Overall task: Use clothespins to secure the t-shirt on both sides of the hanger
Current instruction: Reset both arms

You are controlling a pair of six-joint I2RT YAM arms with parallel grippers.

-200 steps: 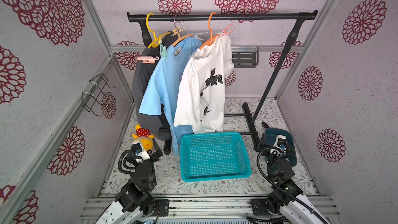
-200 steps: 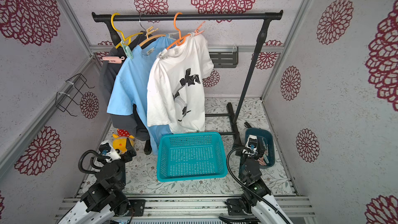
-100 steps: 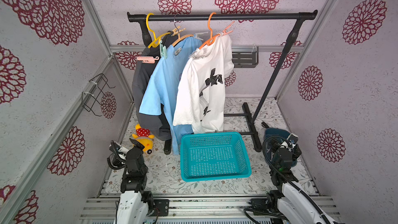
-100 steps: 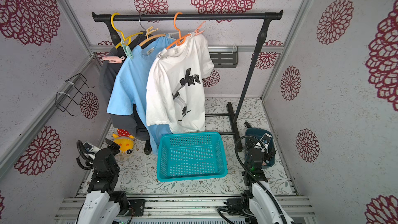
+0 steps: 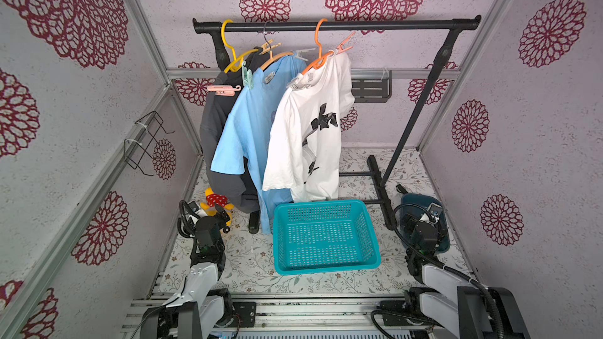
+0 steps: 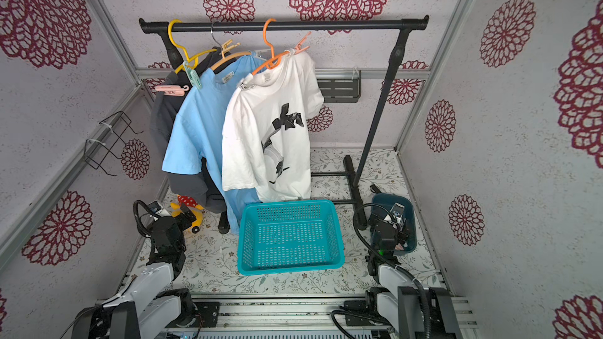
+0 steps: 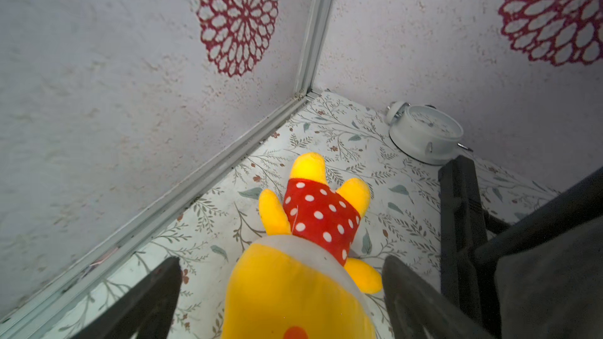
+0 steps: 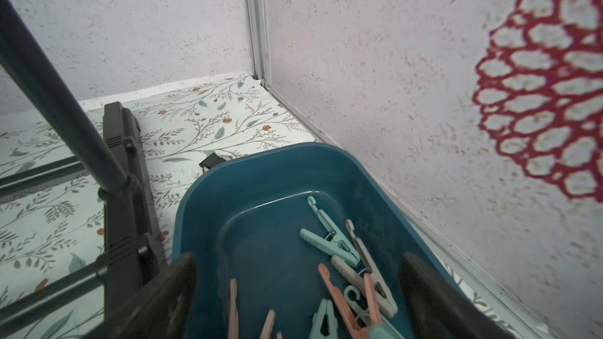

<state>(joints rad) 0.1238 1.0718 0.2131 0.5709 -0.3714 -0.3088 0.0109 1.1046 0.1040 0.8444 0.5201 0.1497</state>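
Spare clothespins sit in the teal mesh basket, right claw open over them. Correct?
Not quite. The clothespins lie in the dark blue tub by the wall, not in the teal mesh basket, which shows none in either top view. The right wrist view settles it. The rest holds: the right claw is open over them.

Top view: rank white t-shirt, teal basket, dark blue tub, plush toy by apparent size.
1. white t-shirt, nearer the camera, so unsure
2. teal basket
3. dark blue tub, partly hidden
4. plush toy, partly hidden
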